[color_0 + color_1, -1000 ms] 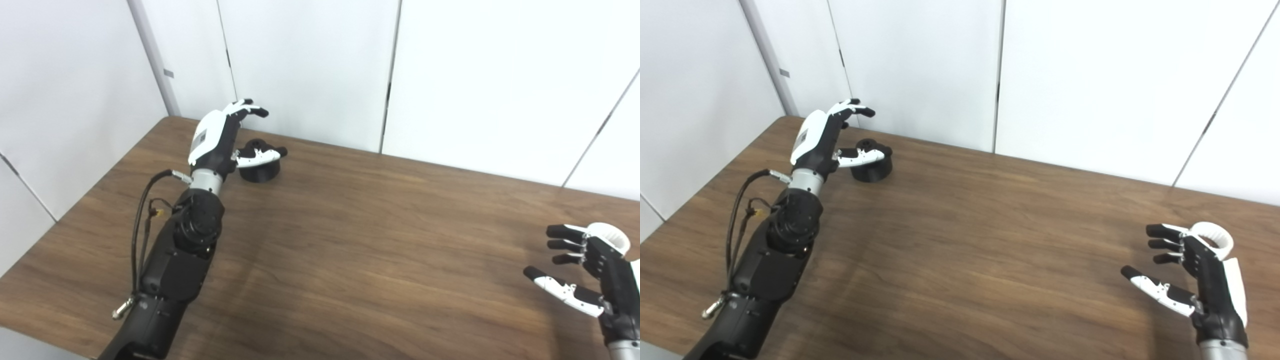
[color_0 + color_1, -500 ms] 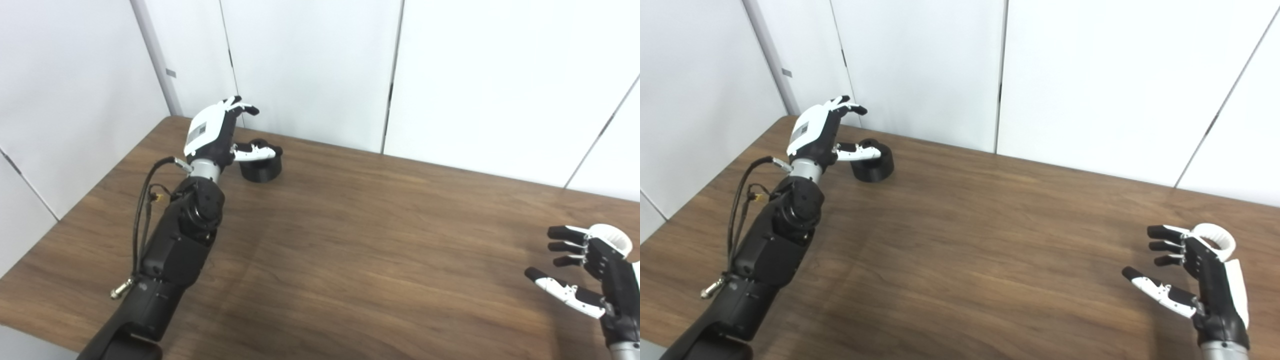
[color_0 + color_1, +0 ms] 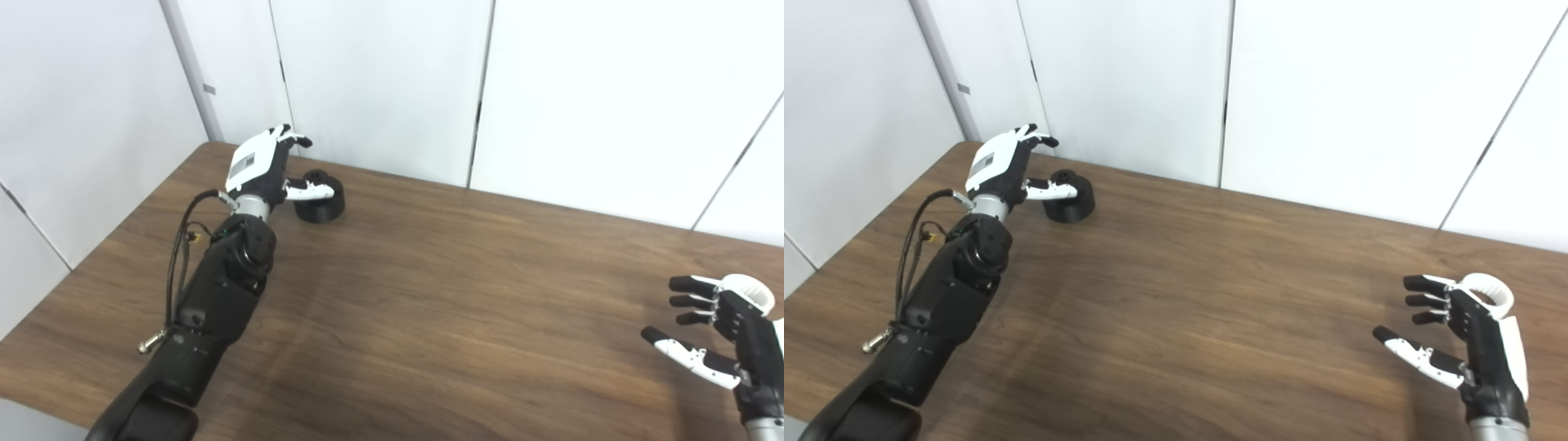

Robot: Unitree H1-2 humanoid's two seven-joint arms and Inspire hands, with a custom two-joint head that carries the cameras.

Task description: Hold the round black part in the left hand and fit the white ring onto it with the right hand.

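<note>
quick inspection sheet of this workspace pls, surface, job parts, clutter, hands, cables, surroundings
surface: brown wood-grain table, no marks seen
job's things: round black part stands on the table at the far left; white ring lies at the right, partly hidden behind the right hand
clutter: nothing seen
hands: left hand open at the black part, thumb across its top, fingers not closed on it; right hand partly closed, fingers curled, beside the ring, holding nothing
cables: black cable loop along the left forearm, clear of the parts
surroundings: white wall panels right behind the table
</note>
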